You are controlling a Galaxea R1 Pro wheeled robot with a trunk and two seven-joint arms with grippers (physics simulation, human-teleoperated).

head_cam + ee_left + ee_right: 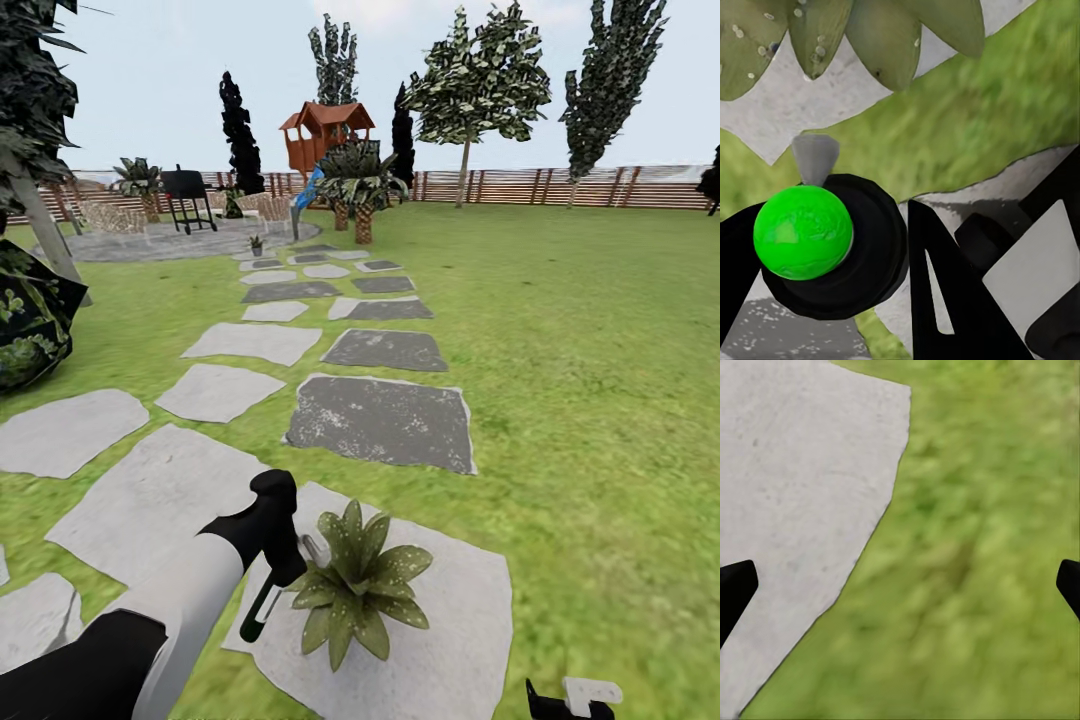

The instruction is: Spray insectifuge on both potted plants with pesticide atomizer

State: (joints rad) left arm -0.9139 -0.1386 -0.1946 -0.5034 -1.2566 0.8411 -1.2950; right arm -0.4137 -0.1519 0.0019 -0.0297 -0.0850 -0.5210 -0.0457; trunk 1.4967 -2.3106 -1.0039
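Two potted plants [358, 580], one pesticide atomizer [268, 598].

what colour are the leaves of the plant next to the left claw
Olive green with pale speckles on the potted plant, clearest in the head view.

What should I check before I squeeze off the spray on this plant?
1. Pesticide atomizer held in the left gripper: ok, fingers closed around it.
2. Nozzle aimed at the potted plant: ok, leaves lie just ahead of it in the left wrist view.
3. Nozzle apart from the leaves: ok, a gap shows.
4. Right gripper out of the spray path: ok, open over grass beside the stepping stone.
5. Second potted plant located: ok, far ahead at the patio's edge in the head view.
6. Spray already on the leaves: cannot tell.
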